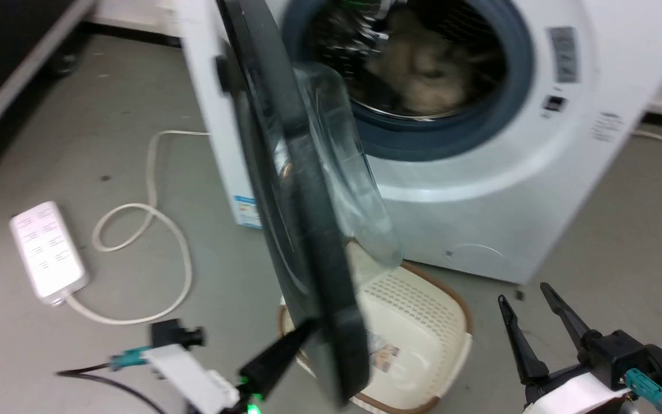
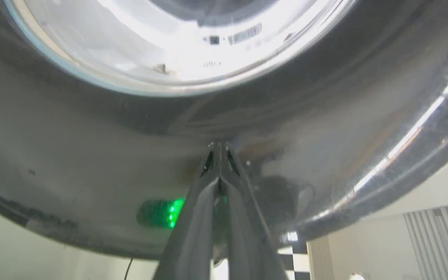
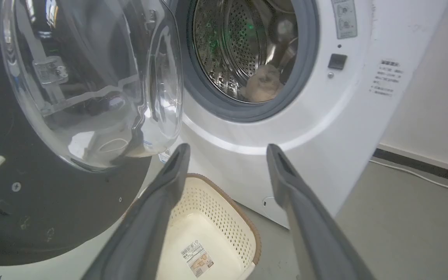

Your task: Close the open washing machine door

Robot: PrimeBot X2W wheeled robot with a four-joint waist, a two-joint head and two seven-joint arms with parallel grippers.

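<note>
The white washing machine point(image 1: 509, 190) stands ahead with its steel drum point(image 3: 239, 50) exposed inside a grey rubber ring; a beige item lies in the drum. Its black-rimmed door point(image 1: 308, 230) with the clear glass bowl point(image 3: 91, 85) is swung out toward me, seen almost edge-on in the head view. My left gripper point(image 1: 308, 329) is shut, its tips pressed against the door's outer black rim point(image 2: 325, 128) near the lower edge. My right gripper point(image 1: 523, 293) is open and empty at the lower right, pointing at the machine's front point(image 3: 247, 147).
A cream perforated laundry basket point(image 1: 423, 322) sits on the floor under the door, in front of the machine. A white power strip point(image 1: 48, 250) and its looping cable point(image 1: 153, 218) lie on the grey floor to the left. A dark cabinet edge point(image 1: 15, 63) runs at upper left.
</note>
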